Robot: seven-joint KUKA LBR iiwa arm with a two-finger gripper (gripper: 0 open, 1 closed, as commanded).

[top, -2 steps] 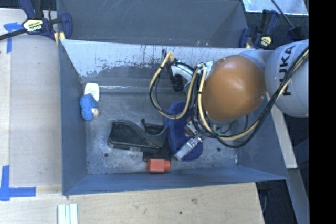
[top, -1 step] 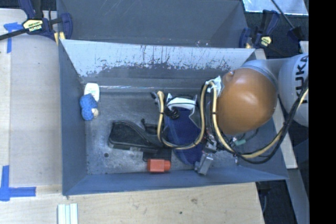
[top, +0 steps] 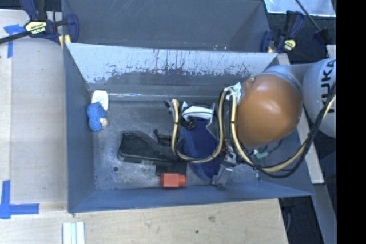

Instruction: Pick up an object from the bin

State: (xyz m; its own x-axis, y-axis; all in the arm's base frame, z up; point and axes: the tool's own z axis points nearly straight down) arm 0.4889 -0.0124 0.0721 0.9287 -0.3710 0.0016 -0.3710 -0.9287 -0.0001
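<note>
My gripper (top: 222, 175) pokes out from under the wrist near the bin's front wall, right of centre. A dark blue rounded thing (top: 197, 144) lies right beside it on its left, partly behind the cables. A small orange-red block (top: 173, 180) sits at the front, left of the gripper, at the end of a black handled tool (top: 143, 148) that stretches left across the floor. A white and black piece (top: 196, 112) lies behind the blue thing.
A small blue and white toy (top: 97, 111) lies at the far left by the bin's left wall. The orange wrist cover and yellow-black cables hide the bin's right part.
</note>
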